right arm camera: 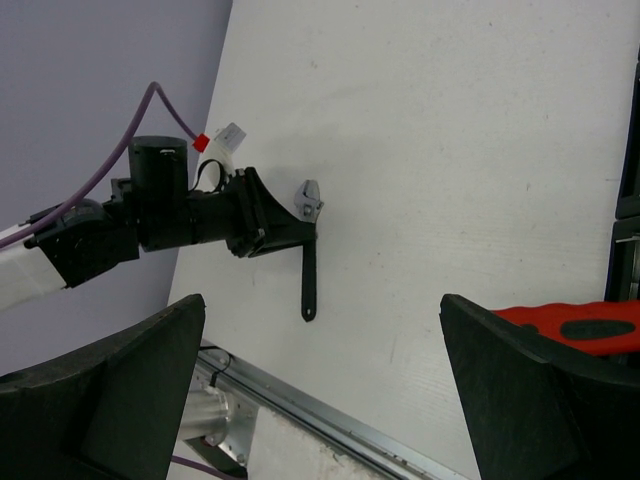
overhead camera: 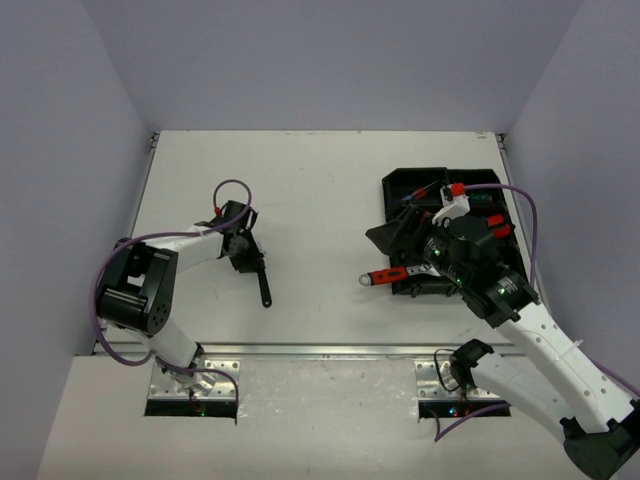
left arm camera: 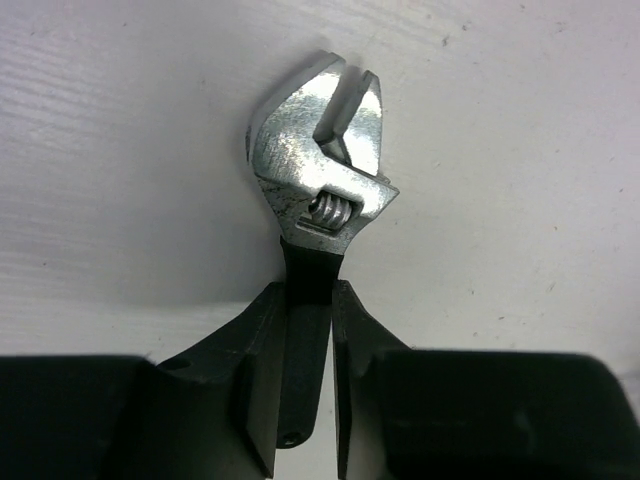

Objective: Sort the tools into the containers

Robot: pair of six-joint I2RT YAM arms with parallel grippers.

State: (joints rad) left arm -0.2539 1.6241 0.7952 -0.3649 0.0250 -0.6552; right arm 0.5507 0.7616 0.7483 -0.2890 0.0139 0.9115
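An adjustable wrench with a silver head [left arm camera: 320, 150] and a black handle [overhead camera: 264, 287] is on the left part of the white table. My left gripper [left arm camera: 310, 292] is shut on its handle just below the head; it also shows in the top view [overhead camera: 250, 258] and the right wrist view [right arm camera: 272, 228]. My right gripper [right arm camera: 320, 385] is wide open and empty, high over the table beside the black organiser tray [overhead camera: 420, 176]. A red-handled wrench [overhead camera: 390, 276] lies at the tray's left edge; its handle shows in the right wrist view [right arm camera: 578, 322].
Several red-handled tools [overhead camera: 497, 226] lie in the tray's compartments, partly hidden by my right arm. A metal rail [right arm camera: 330, 425] runs along the table's near edge. Lilac walls enclose the table on three sides.
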